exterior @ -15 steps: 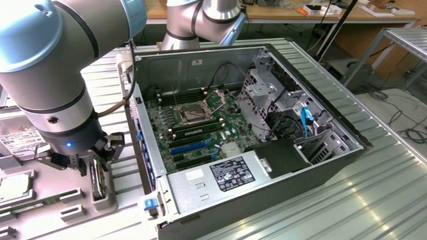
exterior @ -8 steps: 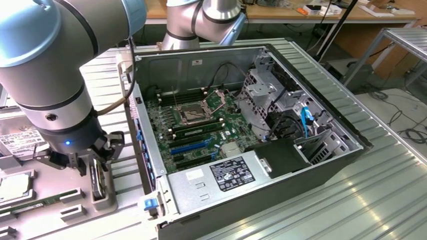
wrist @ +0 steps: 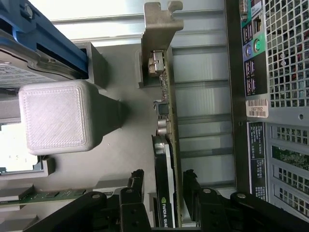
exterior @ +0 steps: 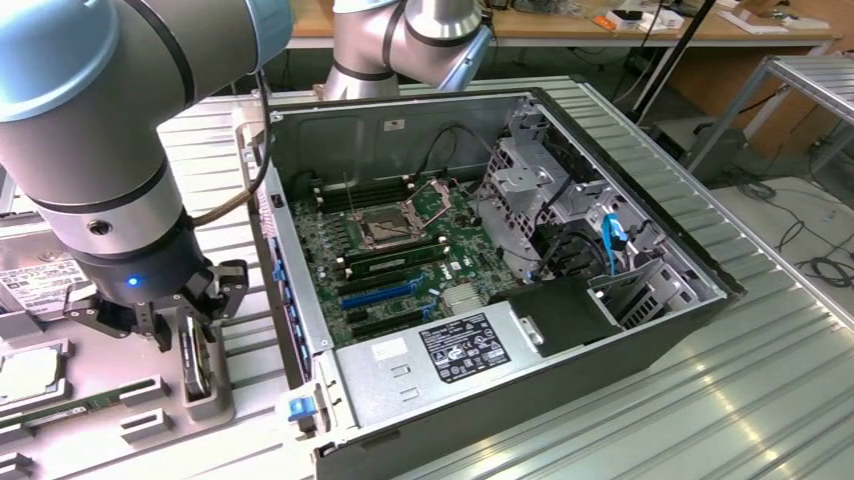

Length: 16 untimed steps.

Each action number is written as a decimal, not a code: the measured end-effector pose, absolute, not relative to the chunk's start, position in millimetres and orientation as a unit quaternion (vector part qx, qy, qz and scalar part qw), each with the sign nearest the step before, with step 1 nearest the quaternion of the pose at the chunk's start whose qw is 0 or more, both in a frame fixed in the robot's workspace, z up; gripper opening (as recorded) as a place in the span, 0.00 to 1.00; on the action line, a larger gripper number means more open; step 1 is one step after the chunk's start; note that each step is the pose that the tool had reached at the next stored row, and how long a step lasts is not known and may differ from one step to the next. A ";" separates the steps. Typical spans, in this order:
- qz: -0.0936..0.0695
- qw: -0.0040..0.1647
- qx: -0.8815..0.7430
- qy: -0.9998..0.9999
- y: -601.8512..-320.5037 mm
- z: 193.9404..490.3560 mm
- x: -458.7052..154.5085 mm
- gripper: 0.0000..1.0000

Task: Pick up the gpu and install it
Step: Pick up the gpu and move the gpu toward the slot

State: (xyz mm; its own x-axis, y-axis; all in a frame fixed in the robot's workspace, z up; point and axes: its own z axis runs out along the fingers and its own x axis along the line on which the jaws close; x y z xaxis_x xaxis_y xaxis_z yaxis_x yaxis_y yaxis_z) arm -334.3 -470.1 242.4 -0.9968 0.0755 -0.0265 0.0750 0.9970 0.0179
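The gpu stands on edge in a slot of the grey holder tray, at the exterior view's left of the open computer case. My gripper hangs straight over it, open, one finger on each side of the card. In the wrist view the gpu runs away from the camera: green board edge, black cooler with a logo, silver end bracket at the far end. There my gripper straddles the card, with a small gap showing beside one black finger.
Inside the case lie the motherboard with blue slots, a power supply and drive cages. The tray also carries a memory stick and a processor. A grey block stands beside the card. The case's rear panel is close.
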 end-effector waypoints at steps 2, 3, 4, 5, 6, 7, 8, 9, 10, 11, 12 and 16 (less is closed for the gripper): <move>0.008 0.014 0.038 0.999 -470.1 242.4 -334.3 0.44; 0.008 0.014 0.038 0.999 -470.1 242.4 -334.3 0.44; 0.008 0.014 0.038 0.999 -470.1 242.4 -334.3 0.37; 0.008 0.014 0.038 0.999 -470.1 242.4 -334.4 0.37; 0.008 0.014 0.038 0.999 -470.1 242.5 -334.4 0.31; 0.008 0.014 0.038 0.999 -470.1 242.5 -334.4 0.31; 0.008 0.014 0.038 0.999 -470.0 242.5 -334.4 0.31; 0.008 0.014 0.038 0.999 -470.1 242.5 -334.3 0.31; 0.008 0.014 0.038 0.999 -470.1 242.5 -334.3 0.31; 0.008 0.013 0.038 0.999 -470.0 242.6 -334.1 0.31; 0.008 0.013 0.038 0.999 -470.0 242.7 -333.1 0.31; 0.008 0.010 0.038 0.999 -470.0 242.5 -331.4 0.31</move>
State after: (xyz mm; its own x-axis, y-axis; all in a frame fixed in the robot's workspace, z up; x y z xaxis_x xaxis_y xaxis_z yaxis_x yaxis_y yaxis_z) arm -331.4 -470.0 242.5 -0.9969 0.0756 -0.0200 0.0753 0.9970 0.0175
